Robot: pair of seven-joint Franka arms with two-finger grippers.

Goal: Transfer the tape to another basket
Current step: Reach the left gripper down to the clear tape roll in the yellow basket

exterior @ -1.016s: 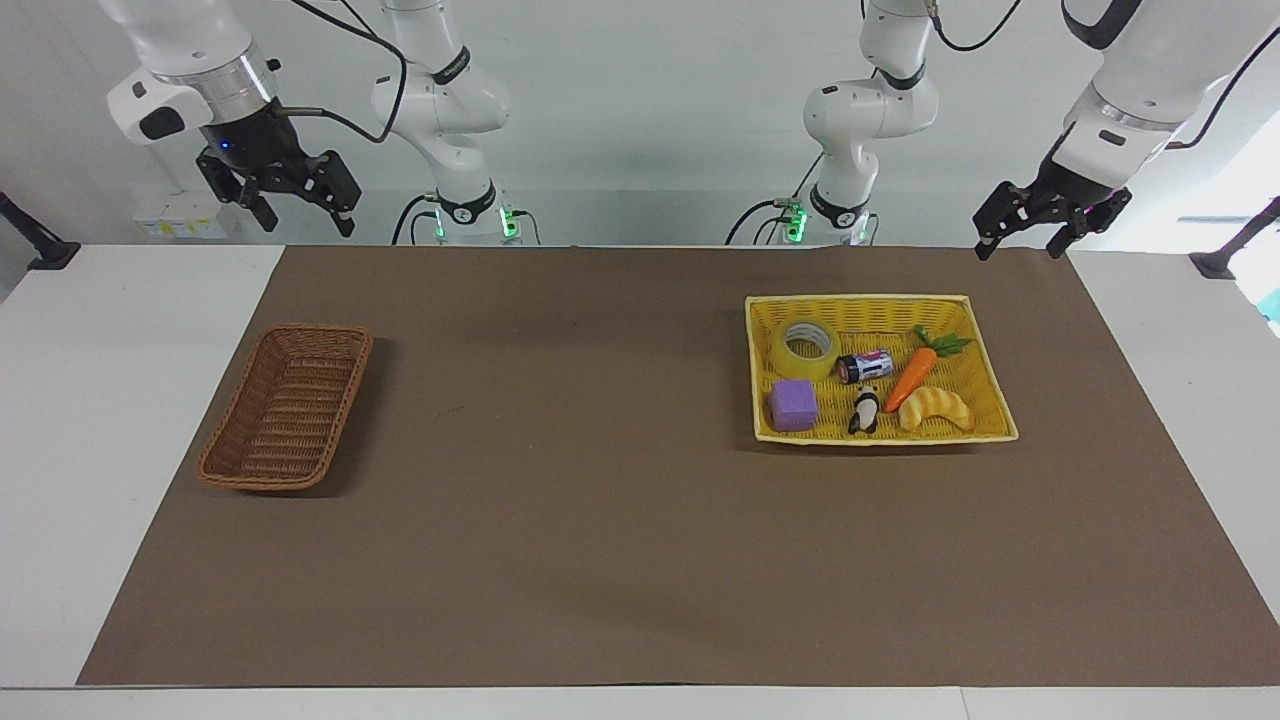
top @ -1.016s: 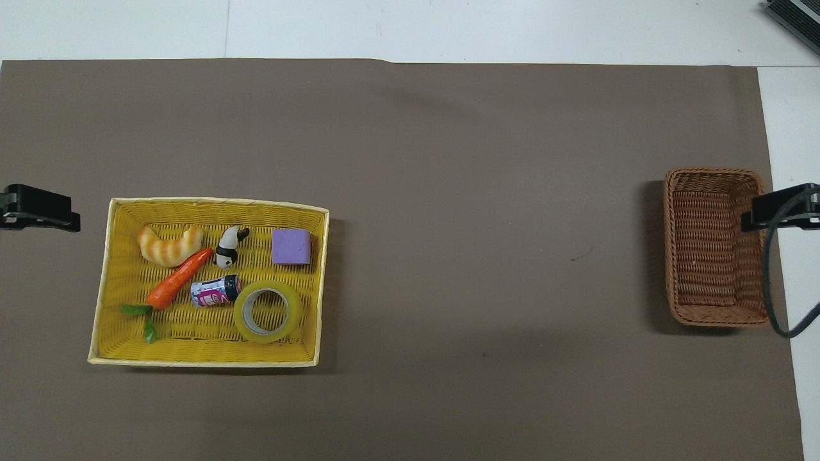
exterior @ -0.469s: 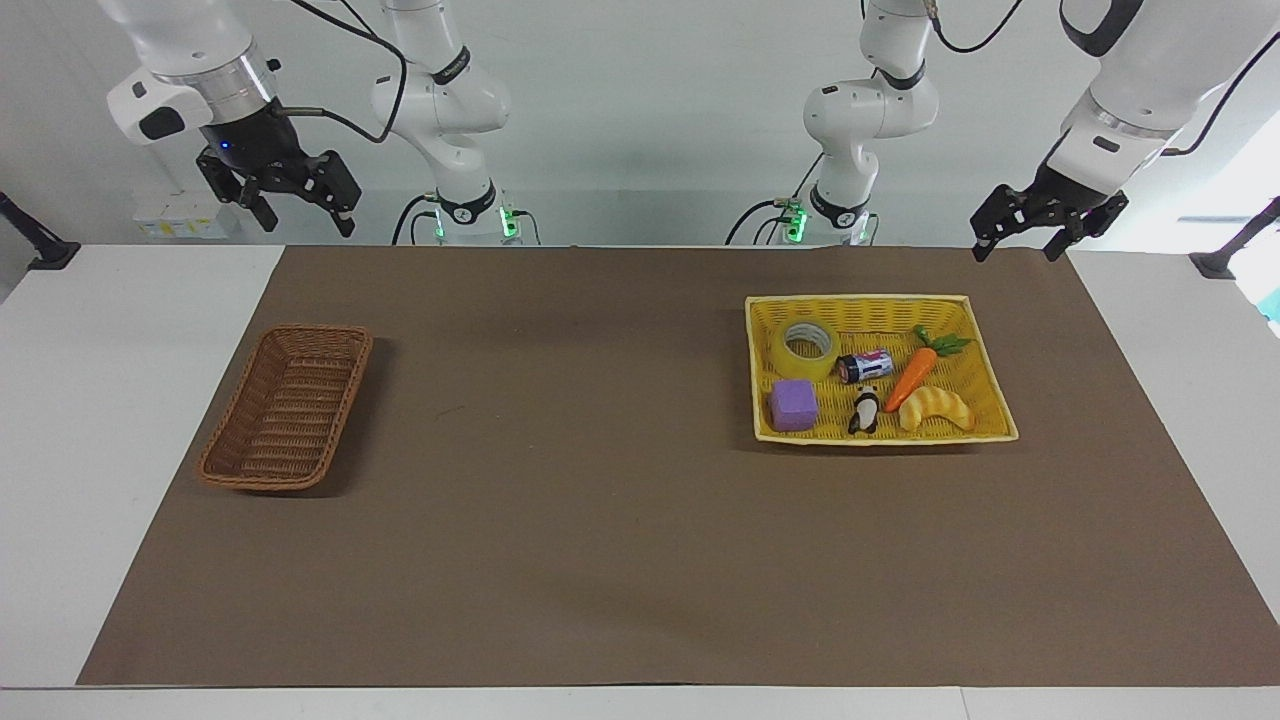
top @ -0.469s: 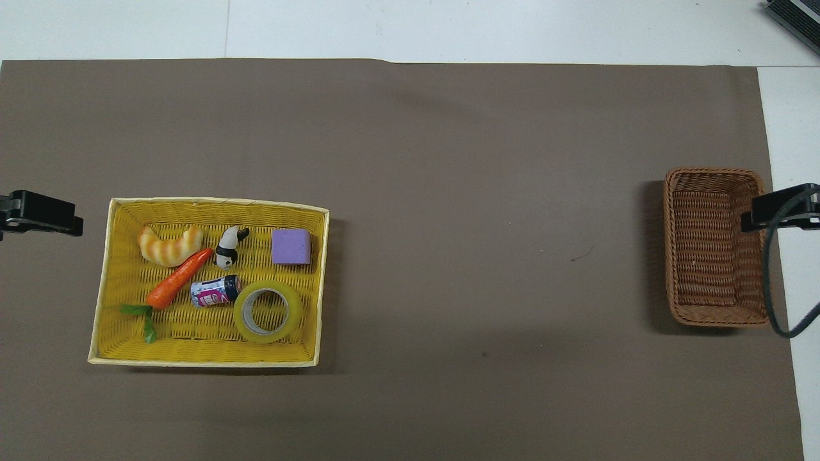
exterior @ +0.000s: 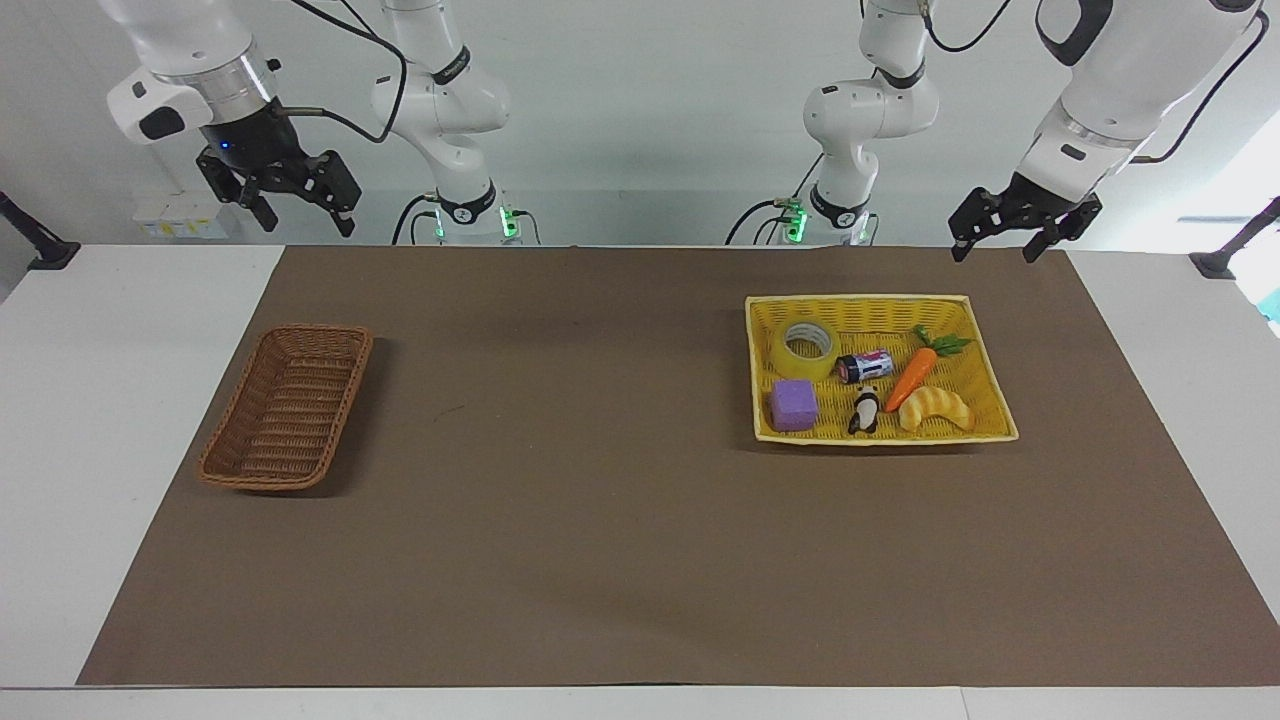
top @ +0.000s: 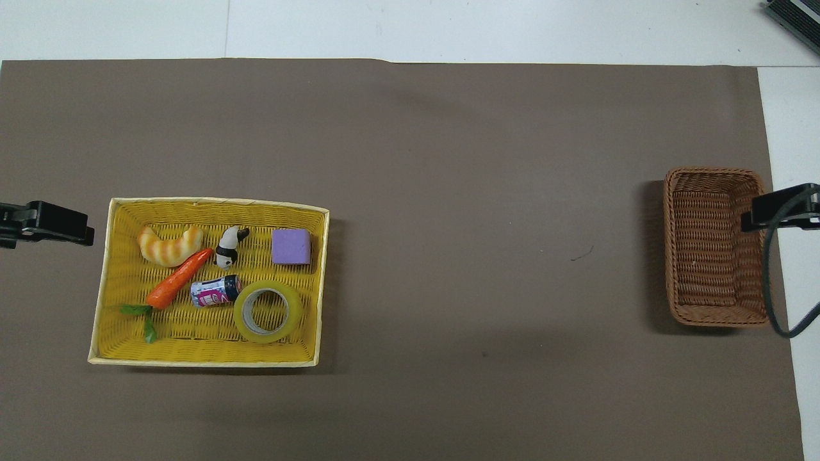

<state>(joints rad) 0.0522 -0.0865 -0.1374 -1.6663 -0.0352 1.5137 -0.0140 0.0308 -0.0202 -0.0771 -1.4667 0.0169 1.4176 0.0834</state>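
Over the bench's edge at the right arm's end, the right tool point(exterior: 297, 205) hangs unmoved, fingers spread, near the basket point(exterior: 286, 405). The tape point(exterior: 808, 349) lies flat in the yellow tray point(exterior: 985, 360), untouched. The left tool point(exterior: 1000, 238), fingers apart, has shifted closer to the tray.

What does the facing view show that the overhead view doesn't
Only the facing view shows the arms, their bases and both whole end effectors: the left end effector open, raised over the table's edge by the yellow tray; the right end effector open, raised at its own end. Only the overhead view shows the wicker basket floor straight down and the tape core as a full ring. Both show the tape lying flat in the tray beside the can, plus the carrot, croissant, panda and purple block.
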